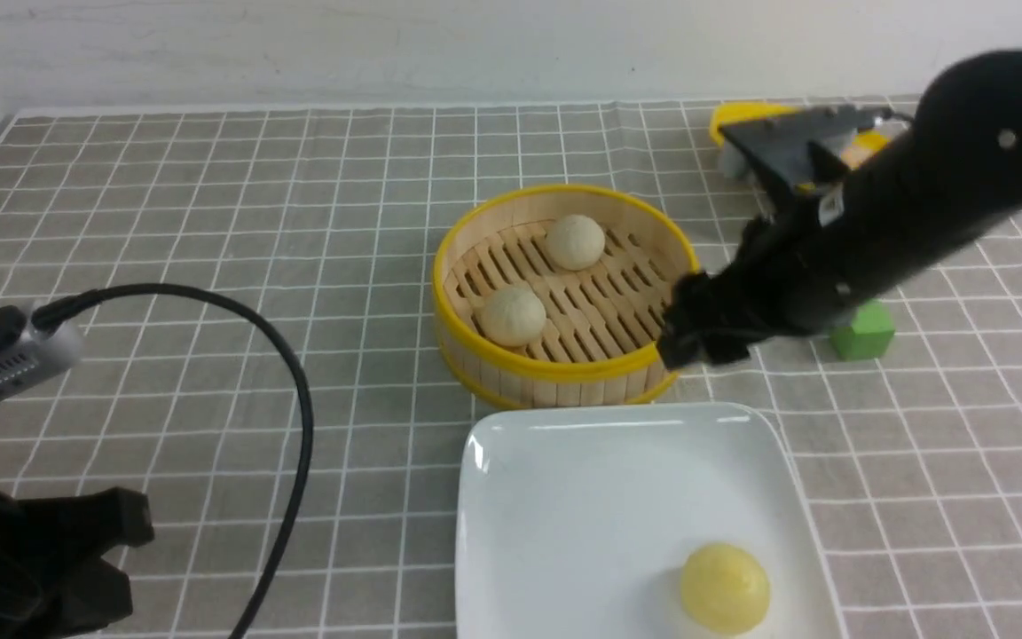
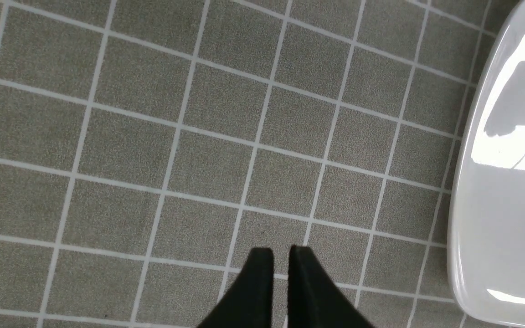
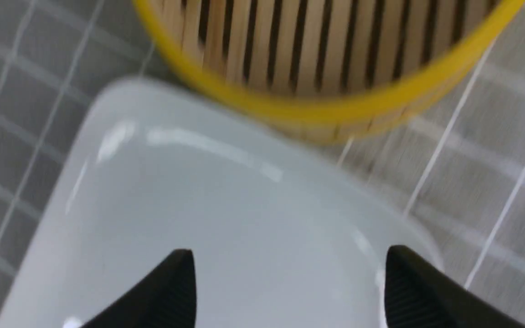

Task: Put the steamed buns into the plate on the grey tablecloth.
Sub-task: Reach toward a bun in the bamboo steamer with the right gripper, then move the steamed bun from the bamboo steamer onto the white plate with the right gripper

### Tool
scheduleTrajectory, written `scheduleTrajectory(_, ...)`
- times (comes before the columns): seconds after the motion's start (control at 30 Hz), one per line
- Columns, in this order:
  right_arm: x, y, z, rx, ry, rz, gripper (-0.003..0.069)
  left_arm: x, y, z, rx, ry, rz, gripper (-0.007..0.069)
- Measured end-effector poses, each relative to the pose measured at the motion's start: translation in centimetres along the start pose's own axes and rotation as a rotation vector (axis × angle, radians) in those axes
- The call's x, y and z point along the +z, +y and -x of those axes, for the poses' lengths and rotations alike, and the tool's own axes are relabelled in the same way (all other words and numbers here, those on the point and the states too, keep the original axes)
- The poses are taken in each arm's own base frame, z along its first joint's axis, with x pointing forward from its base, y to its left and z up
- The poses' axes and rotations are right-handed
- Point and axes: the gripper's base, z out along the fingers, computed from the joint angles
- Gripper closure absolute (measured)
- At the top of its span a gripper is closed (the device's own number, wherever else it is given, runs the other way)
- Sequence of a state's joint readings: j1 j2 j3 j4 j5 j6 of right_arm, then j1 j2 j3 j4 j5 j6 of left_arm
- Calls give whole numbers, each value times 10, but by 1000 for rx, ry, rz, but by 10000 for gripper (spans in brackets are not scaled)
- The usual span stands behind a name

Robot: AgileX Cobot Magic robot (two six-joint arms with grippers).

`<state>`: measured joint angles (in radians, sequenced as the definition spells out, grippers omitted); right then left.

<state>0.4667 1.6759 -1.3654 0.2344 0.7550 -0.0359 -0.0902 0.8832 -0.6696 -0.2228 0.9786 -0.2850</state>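
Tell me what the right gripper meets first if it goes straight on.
Probably the plate: the open right gripper points at its far corner, with the steamer basket just beyond. Depth is unclear; the basket's rim could come first.

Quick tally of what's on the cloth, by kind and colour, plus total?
Beige buns: 2
Yellow bun: 1
Steamer basket: 1
Plate: 1
Yellow lid, partly hidden: 1
Green cube: 1
Total: 7
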Motion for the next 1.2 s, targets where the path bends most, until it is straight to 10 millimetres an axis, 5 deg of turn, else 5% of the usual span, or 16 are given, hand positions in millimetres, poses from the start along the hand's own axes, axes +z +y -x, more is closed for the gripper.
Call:
scheduleTrajectory(0.1, 19, -3, 32, -13, -84, -8, 151, 0, 0, 0, 0, 0, 0, 540)
scheduleTrajectory(0.23, 70, -10, 66, -24, -172, -17, 199, 0, 0, 0, 0, 0, 0, 535)
scheduleTrajectory(0.27, 68, -9, 68, -26, -184, -16, 201, 0, 0, 0, 0, 1, 0, 535)
scheduleTrajectory(0.43, 137, -22, 76, -42, -192, -46, 258, 0, 0, 0, -2, 1, 0, 530)
scheduleTrajectory(0.63, 172, -32, 69, -67, -185, -76, 336, 0, 0, 0, -4, 2, -4, 522)
scheduleTrajectory(0.9, 163, -30, 71, -75, -166, -76, 612, 0, 0, 0, -4, 2, -4, 517)
scheduleTrajectory(1.03, 121, -21, 76, -87, -107, -68, 641, 0, 0, 0, -4, 2, -4, 511)
scheduleTrajectory(1.2, 3, 1, 80, -137, -55, -52, 641, 0, 0, 0, -4, 2, -4, 501)
